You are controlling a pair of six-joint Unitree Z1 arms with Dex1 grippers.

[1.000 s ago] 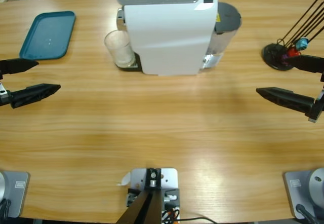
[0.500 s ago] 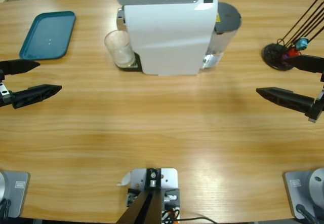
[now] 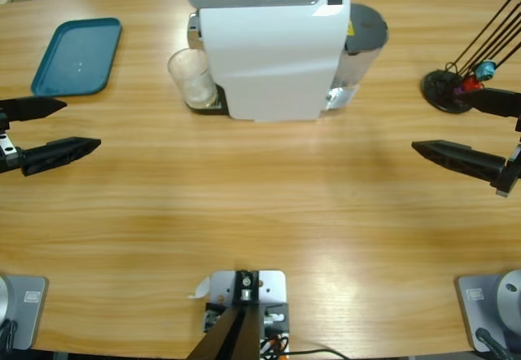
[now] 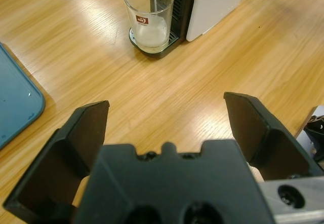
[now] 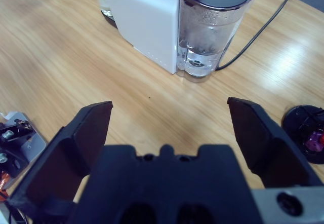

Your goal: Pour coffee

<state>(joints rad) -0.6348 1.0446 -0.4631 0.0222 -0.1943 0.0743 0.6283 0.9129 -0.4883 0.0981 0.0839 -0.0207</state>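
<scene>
A white coffee machine (image 3: 269,46) stands at the back middle of the table, also seen in the right wrist view (image 5: 144,11). A clear glass (image 3: 191,77) (image 4: 150,15) sits on its drip tray at the left end, with a thin stream running into a pale liquid at its bottom. My left gripper (image 3: 69,126) (image 4: 167,122) is open at the left edge, pointing toward the glass from well short of it. My right gripper (image 3: 444,124) (image 5: 169,127) is open at the right edge, facing the machine's clear water tank (image 5: 212,29).
A teal tray (image 3: 78,56) (image 4: 15,100) lies at the back left. A black round stand with thin sticks (image 3: 452,87) (image 5: 306,133) is at the back right beside my right gripper. A black cable (image 5: 258,31) trails from the machine.
My left gripper has crept slightly to the right. Everything else stays as it was.
</scene>
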